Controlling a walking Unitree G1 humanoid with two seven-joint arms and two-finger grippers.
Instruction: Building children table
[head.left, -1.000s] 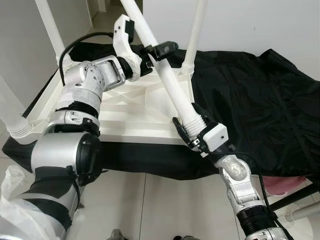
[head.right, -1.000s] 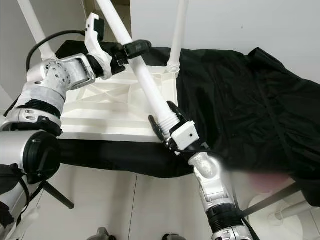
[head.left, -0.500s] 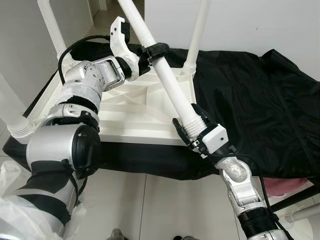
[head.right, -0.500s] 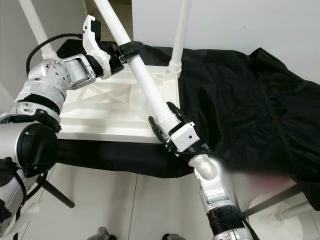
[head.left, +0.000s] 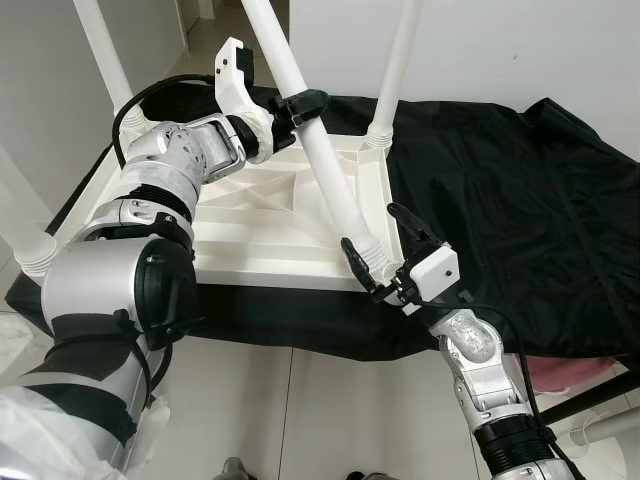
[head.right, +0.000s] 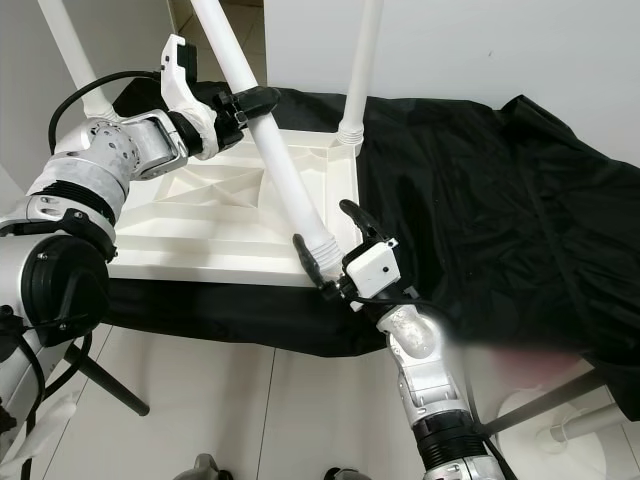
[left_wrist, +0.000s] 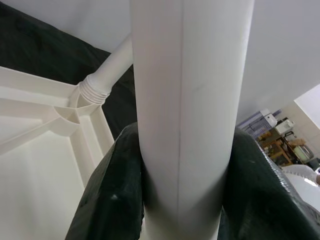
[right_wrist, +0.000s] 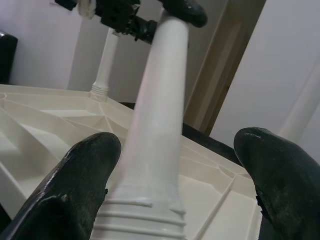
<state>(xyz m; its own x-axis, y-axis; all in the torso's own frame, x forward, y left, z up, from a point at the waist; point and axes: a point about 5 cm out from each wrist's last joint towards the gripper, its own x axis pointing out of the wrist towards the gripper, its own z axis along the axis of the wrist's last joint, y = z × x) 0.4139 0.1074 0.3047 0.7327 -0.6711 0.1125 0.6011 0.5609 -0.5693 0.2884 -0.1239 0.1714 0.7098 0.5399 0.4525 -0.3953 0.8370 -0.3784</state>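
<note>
Where the floor tiles (head.left: 300, 400) meet the hanging edge of a black cloth (head.left: 500, 180), the right end effector (head.left: 385, 250) reaches up to the near right corner of an upturned white tabletop (head.left: 260, 215). Its two black fingers (right_wrist: 80, 185) are spread wide, one on each side of the ribbed lower end of a tilted white leg (head.left: 325, 165), with a visible gap to the leg only on the right side. That ribbed end sits at the tabletop's near right corner. The tabletop lies ribbed underside up on the cloth, which covers a low flat surface and drapes over its front edge.

Farther up the tilted leg, the left end effector (head.left: 300, 100) is pinched around the shaft, its fingers (left_wrist: 110, 200) pressed against both sides. Behind it, another leg (head.left: 395, 70) stands upright in the far right corner socket; two more legs (head.left: 100, 45) rise on the left side. A pink object (head.left: 570, 370) shows under the cloth at right. Beyond are white walls (head.left: 480, 45) and an open doorway (head.left: 215, 20).
</note>
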